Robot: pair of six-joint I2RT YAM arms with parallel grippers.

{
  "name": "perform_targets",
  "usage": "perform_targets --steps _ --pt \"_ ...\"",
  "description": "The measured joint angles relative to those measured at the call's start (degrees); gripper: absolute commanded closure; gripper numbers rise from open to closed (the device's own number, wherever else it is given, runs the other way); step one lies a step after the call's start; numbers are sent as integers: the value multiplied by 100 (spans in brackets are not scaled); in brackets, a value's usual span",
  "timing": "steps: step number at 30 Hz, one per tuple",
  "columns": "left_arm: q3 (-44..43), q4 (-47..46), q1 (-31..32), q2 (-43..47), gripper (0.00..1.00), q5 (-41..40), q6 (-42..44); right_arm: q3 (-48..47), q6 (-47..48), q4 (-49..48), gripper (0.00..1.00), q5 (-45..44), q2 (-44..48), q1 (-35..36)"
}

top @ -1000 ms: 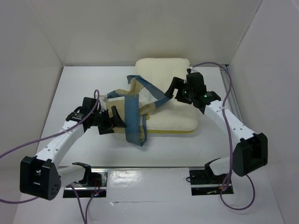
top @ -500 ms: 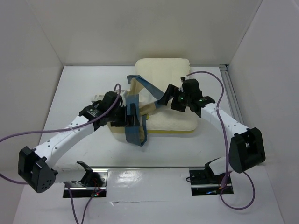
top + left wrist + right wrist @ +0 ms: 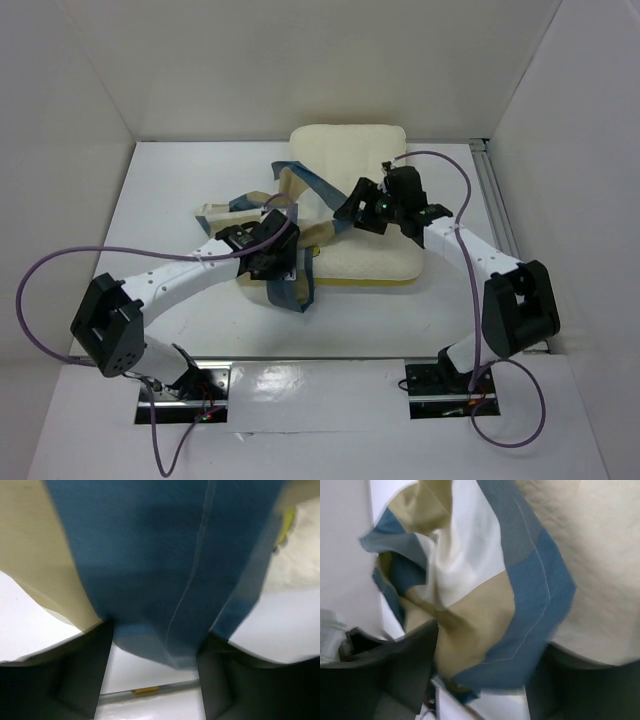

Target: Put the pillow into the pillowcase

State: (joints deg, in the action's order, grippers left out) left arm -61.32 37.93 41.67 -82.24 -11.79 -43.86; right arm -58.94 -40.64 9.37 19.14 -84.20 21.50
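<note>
Item, nearest: my left pincer (image 3: 155,630), lying low over the white desk (image 3: 170,190) at the near end of the pillowcase (image 3: 290,287). Blue cloth is filling the gap between its dark fingers (image 3: 82,675); I cannot tell whether they are pressing it or only flanking it.

Item: the pillowcase, blue, tan and cream checks, lying crumpled, partly on the desk and partly over the pillow's left half, one blue band rising toward my right pincer.

Item: my right pincer (image 3: 484,640), hovering over the pillow, closing on a bunched fold of the pillowcase.

Item, farthest: the pillow (image 3: 350,155), cream, lying flat on the desk outside the case, its yellow piping (image 3: 360,283) showing along the near edge.
</note>
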Motion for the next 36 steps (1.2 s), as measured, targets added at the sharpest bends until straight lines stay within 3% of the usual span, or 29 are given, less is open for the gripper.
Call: perform_targets --steps 1,2,3,9,15,20,26,30,36 --pt "-46 35 -28 -72 57 -61 -28 -20 2 -39 57 2 -101 0" --pt "-118 114 -63 -138 90 -131 22 -61 -24 -39 77 0 -219 0" --pt "-177 160 -107 -173 100 -190 -35 -114 -9 -39 100 0 -321 0" --pt "-809 691 -826 -28 100 -343 155 -807 13 94 100 -35 -623 -39" --pt "-2310 1281 -2100 599 100 -439 431 -2017 199 181 100 -33 -415 -273" --pt "-3880 1467 -3261 1167 100 -435 667 -2822 496 225 100 -129 291 -595" --pt "-5309 1615 -4164 1338 100 -356 922 -3198 979 400 100 -525 1578 -815" --pt "-5506 1650 -4651 1248 100 -282 944 -3244 1360 573 100 -914 2347 -841" --pt "-4852 1432 -4743 728 100 -136 826 -2745 1709 673 100 -1434 3025 -881"
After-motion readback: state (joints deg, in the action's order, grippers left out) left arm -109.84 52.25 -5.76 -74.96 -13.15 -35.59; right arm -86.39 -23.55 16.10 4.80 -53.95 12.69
